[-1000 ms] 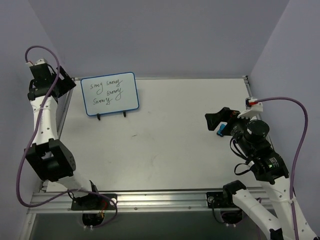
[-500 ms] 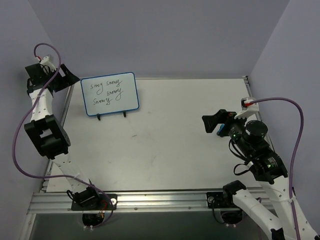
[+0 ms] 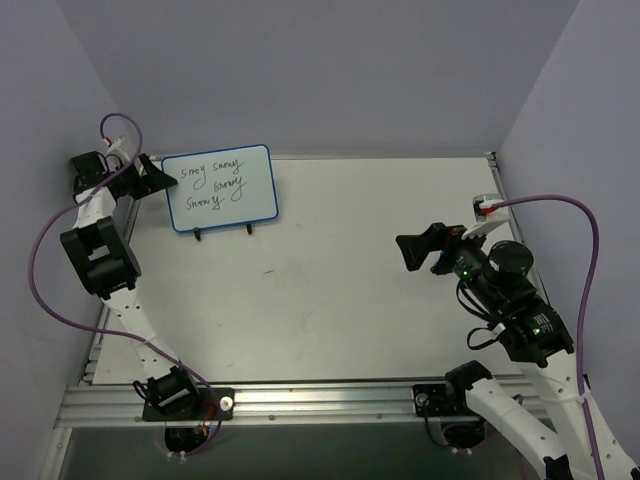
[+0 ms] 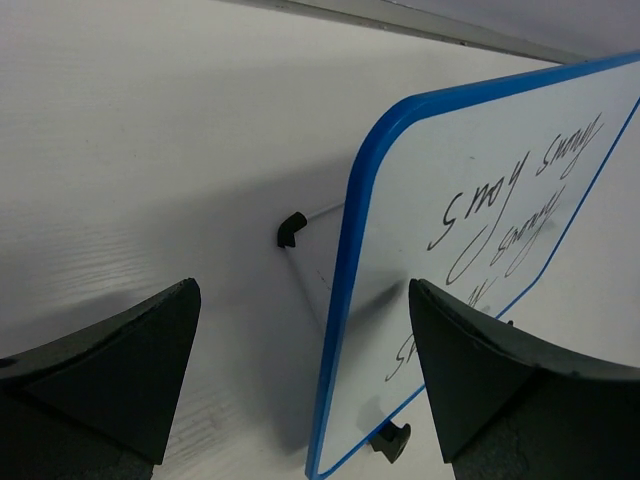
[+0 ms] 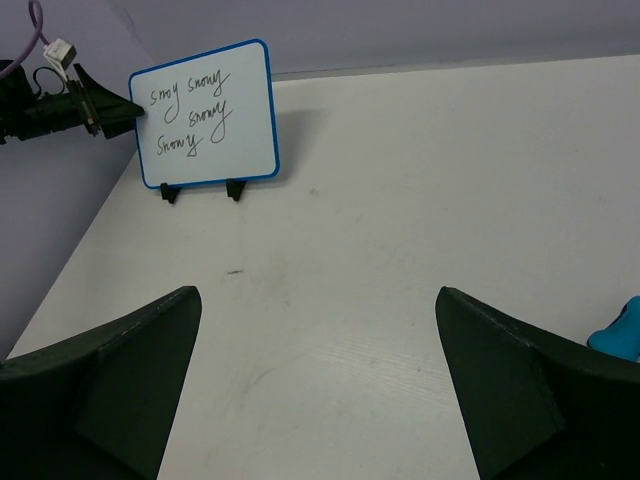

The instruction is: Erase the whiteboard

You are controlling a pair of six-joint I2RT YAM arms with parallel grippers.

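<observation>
Approach is judged in hand: left tool (image 3: 165, 180) and right tool (image 3: 415, 250) are released; whiteboard (image 3: 220, 188), upper left, must be steadied and wiped

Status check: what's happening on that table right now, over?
Both jaws open, empty. Whiteboard upright on its feet, handwriting not yet erased. Left jaws beside its left edge. Nothing standing in front of it.

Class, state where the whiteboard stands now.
In the top view, the whiteboard stands at the far left corner of the table, with the left arm's open jaws beside its left edge.
</observation>
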